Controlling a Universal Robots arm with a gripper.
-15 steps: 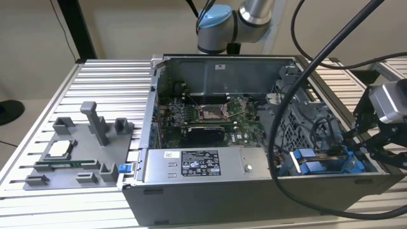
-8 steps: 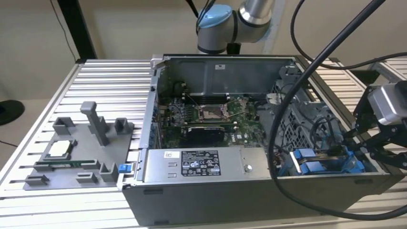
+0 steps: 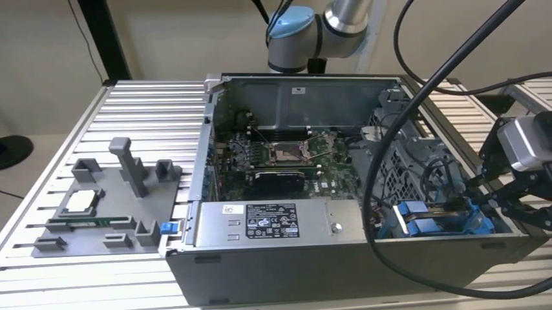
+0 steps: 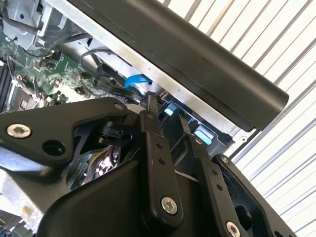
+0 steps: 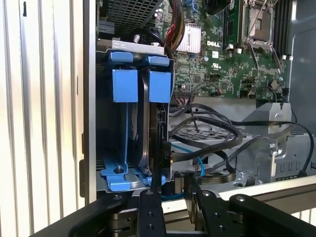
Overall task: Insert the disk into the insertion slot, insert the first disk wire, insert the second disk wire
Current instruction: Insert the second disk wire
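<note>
Black two-finger gripper (image 5: 174, 190) at grey metal, blue-railed drive bay (image 5: 129, 74), lower centre; fingers narrowly apart; grasp indeterminable.

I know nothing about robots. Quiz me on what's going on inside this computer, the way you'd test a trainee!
1. True or false: the disk stands inside the insertion slot.
2. The pincer is nearest to: A the processor socket, B the insertion slot, C the parts tray outside the case.
3. What colour is the power-supply box that carries the sticker?

Key: 1 true; 2 B; 3 grey.
</note>
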